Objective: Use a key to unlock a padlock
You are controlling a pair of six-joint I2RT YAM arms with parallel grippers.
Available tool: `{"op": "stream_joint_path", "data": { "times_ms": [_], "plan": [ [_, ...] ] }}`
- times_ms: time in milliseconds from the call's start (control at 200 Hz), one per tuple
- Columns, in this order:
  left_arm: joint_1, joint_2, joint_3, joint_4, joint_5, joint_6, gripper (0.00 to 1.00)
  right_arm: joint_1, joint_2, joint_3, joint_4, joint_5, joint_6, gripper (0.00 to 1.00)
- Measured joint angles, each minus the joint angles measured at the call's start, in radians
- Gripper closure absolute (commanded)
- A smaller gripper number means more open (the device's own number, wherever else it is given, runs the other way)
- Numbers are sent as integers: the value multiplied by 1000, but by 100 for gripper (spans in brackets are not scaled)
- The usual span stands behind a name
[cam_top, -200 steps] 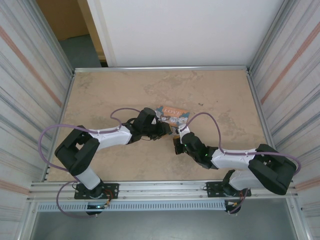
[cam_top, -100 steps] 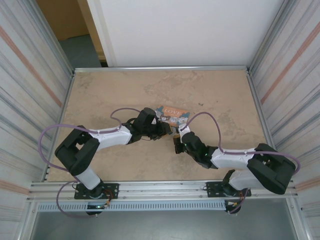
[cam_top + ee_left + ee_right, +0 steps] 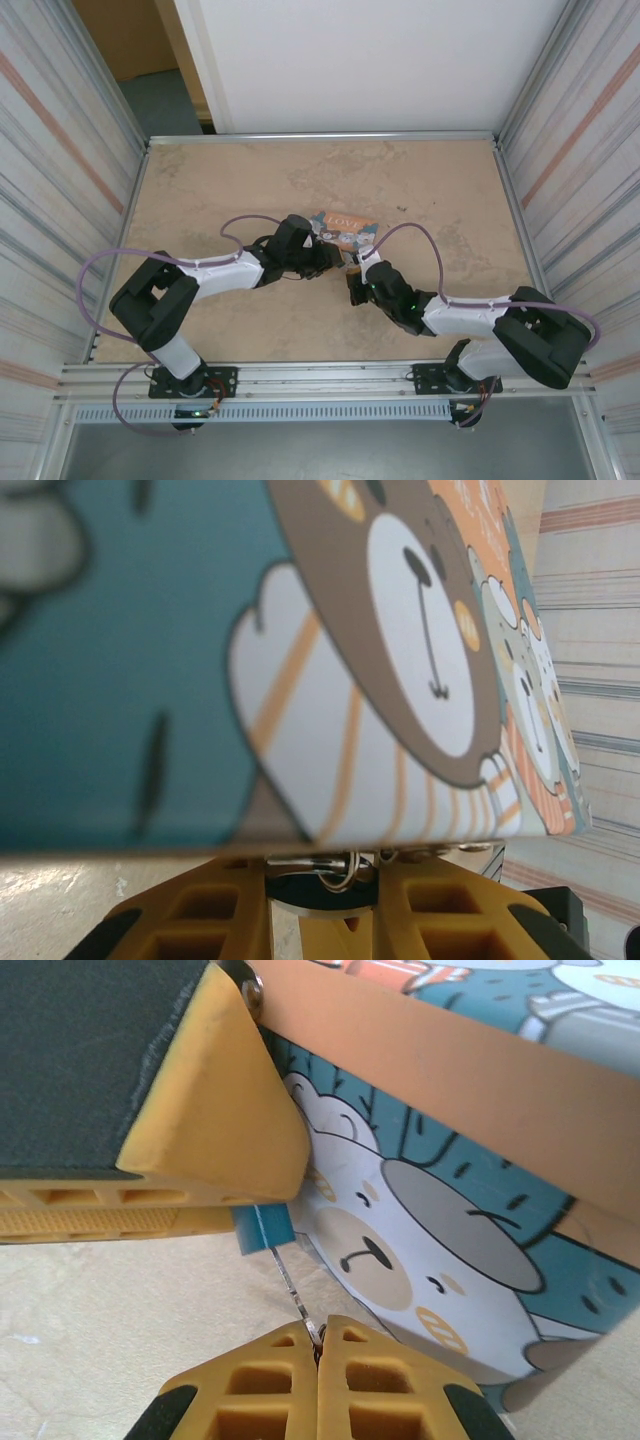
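- Pinching the small teal padlock (image 3: pixel 262 1230) in the left pincer (image 3: pixel 325 892), with its body poking out just below one yellow finger (image 3: pixel 215 1130).
- Showing small wire rings (image 3: pixel 342 868) hanging in the gap between the left pincer's fingers.
- Squeezing the tips of the right pincer (image 3: pixel 319 1352) together on a thin metal key (image 3: pixel 288 1282), with the blade reaching up from those tips and meeting the padlock's lower edge.
- Facing a box (image 3: pixel 450 1210) printed with cartoon bears just beyond both pincers, resting on the beige table (image 3: pixel 100 1310) beneath them.
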Motion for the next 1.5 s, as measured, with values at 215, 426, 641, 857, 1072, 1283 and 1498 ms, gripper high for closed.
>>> {"op": "stream_joint_path", "data": {
  "times_ms": [215, 426, 641, 857, 1072, 1283, 1498],
  "plan": [
    [0, 0, 2, 10, -10, -12, 98, -34, 0, 0, 13, -59, -23, 100],
    [0, 0, 6, 10, -21, -21, 98, -66, 11, 0, 37, -111, -31, 100],
    [0, 0, 11, 1, -43, -22, 98, -100, 43, 21, 55, -179, -40, 100],
    [0, 0, 16, -3, -68, -27, 98, -120, 79, 67, 39, -220, -51, 100],
    [0, 0, 19, -5, -97, -29, 98, -138, 107, 106, 19, -255, -51, 100],
    [0, 0, 19, -5, -113, -31, 98, -148, 121, 137, -21, -280, -52, 100],
    [0, 20, 9, 18, -122, -46, 98, -152, 160, 141, -9, -286, -51, 100]
  ]
}}
